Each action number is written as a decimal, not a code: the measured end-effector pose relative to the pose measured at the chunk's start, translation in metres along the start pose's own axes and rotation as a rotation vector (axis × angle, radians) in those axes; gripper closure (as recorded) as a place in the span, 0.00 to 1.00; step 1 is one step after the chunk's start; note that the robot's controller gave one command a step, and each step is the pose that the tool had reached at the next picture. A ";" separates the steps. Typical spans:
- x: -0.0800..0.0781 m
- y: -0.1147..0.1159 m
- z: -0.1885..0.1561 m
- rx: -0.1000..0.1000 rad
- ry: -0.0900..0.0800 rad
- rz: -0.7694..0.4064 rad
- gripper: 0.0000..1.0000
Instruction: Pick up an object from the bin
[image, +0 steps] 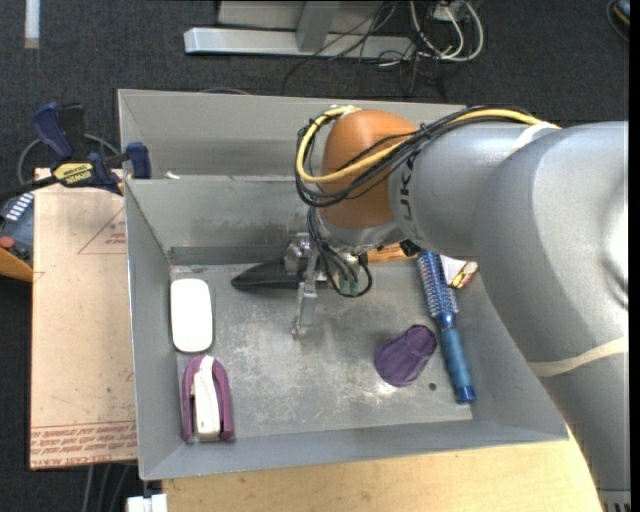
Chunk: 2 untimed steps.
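Observation:
My gripper (301, 322) hangs over the middle of the bin floor, its tip close to the bare metal with nothing seen in it. A black pointed object (262, 277) lies just to its left at the back, its right end hidden behind the gripper body. A purple soft lump (405, 355) rests on the floor to the right of the gripper, a short way off.
A white oval bar (191, 313) and a purple-and-white stapler (205, 398) lie along the left wall. A blue hairbrush (446, 325) lies along the right wall. An orange object (385, 255) and a white scrap (461, 272) peek out under the arm.

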<state>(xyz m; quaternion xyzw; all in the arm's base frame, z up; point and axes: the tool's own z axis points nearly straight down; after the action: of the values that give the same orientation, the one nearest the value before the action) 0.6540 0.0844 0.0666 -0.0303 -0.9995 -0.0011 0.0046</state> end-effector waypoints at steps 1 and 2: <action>0.003 0.007 -0.019 -0.002 -0.013 0.057 1.00; 0.003 0.007 -0.019 -0.002 -0.013 0.058 1.00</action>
<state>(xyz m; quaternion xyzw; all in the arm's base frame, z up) 0.6516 0.0911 0.0859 -0.0594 -0.9982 -0.0017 -0.0020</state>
